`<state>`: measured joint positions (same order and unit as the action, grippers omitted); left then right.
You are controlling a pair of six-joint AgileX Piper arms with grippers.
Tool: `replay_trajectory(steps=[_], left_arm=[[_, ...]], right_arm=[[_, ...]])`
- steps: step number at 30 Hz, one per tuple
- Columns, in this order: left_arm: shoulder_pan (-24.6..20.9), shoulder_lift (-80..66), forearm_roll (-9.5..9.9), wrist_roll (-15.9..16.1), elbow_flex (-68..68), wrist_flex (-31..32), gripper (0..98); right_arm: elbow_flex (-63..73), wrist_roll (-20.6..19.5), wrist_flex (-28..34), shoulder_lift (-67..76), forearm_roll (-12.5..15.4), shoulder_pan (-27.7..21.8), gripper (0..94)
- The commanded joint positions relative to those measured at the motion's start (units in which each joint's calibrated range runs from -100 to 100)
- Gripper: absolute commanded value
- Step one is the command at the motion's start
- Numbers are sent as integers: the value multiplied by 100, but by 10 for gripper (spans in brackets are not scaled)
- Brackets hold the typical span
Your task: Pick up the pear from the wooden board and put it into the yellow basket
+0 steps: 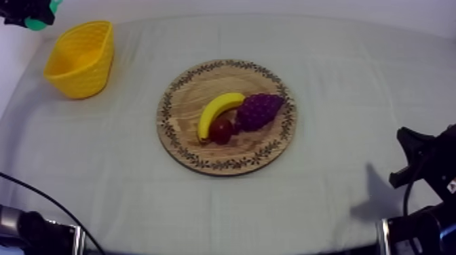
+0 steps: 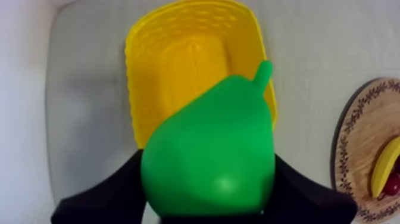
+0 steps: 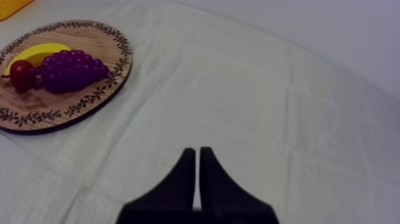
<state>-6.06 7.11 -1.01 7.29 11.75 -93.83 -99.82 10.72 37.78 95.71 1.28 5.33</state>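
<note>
The green pear is clamped between the two black fingers of my left gripper, which is shut on it. It hangs over the near rim of the yellow basket, stem pointing towards the basket. From above, my left gripper sits at the far left corner, a bit of the pear showing under it, just behind the basket. My right gripper is shut on nothing, low over the cloth to the right of the wooden board.
The round wooden board lies mid-table with a banana, a bunch of grapes and a small red fruit on it. My right arm rests at the table's right edge.
</note>
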Motion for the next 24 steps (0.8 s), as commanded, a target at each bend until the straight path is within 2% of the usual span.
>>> replay_trajectory(steps=[1,10,24], left_arm=[[3,48,-92,-206,50,6,484],[67,548,-204,-408,321,72,497],[-8,2309,-151,-325,683,697,478]], right_arm=[[5,0,4,4,1,3,4],[5,0,4,4,1,3,4],[5,0,4,4,1,3,4]])
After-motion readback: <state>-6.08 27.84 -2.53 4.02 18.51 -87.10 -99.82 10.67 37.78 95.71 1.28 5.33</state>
